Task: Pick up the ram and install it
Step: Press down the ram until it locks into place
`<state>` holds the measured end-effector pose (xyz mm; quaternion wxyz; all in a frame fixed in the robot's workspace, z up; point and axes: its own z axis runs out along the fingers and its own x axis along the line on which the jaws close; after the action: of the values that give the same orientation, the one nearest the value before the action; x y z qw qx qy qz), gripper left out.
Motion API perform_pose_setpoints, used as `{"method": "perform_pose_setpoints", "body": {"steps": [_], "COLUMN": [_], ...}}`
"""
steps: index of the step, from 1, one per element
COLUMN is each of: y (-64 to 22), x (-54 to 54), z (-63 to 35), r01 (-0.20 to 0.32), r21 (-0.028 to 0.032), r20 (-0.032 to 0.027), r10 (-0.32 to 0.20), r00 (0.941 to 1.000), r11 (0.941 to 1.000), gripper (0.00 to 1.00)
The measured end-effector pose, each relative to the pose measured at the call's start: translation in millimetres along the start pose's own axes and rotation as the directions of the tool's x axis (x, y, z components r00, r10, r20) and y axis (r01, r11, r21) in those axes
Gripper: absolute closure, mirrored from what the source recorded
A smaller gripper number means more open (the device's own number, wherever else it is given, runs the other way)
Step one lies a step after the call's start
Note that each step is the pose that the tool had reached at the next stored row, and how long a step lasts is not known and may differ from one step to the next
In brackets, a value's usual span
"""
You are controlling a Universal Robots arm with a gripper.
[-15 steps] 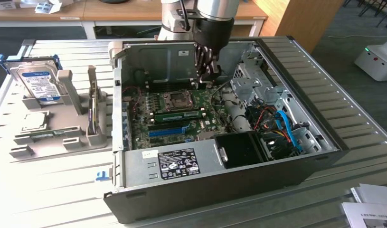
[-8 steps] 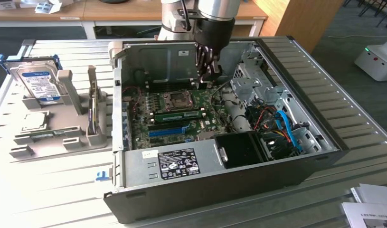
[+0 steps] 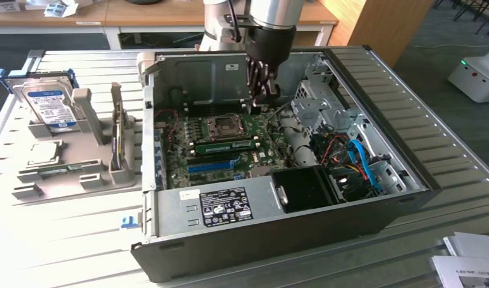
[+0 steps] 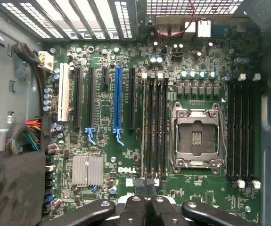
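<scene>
A thin green ram (image 3: pixel 225 144) stick sits in a memory slot on the motherboard (image 3: pixel 252 157), between the empty processor socket (image 3: pixel 225 124) and the blue slot (image 3: pixel 210 165). In the wrist view it stands among the dark slots (image 4: pixel 155 127) beside the socket (image 4: pixel 195 137). My gripper (image 3: pixel 262 99) hangs inside the open computer case (image 3: pixel 252 223), above the board near its back wall. Its fingers are shut together with nothing between them. In the wrist view the gripper (image 4: pixel 145 186) ends just beyond one end of those memory slots. I cannot tell whether it touches anything.
On the exterior view's left, a grey holder (image 3: pixel 68 180) carries a hard drive (image 3: pixel 48 102), an upright card (image 3: pixel 116 129), a silver chip (image 3: pixel 38 155) and another green stick (image 3: pixel 59 170). Cables and blue leads (image 3: pixel 360 159) crowd the case's right side. Papers (image 3: pixel 468 264) lie at the front right.
</scene>
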<state>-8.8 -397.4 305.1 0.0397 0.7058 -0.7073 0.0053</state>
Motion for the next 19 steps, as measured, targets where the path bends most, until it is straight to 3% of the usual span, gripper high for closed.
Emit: {"method": "perform_pose_setpoints", "body": {"steps": [19], "y": [-1.0], "x": [-1.2], "z": [21.4], "r01": [0.001], "r21": [0.0021], "r20": [0.0000], "r10": [-0.001], "r00": [1.0000], "r11": [1.0000], "gripper": [0.90]}}
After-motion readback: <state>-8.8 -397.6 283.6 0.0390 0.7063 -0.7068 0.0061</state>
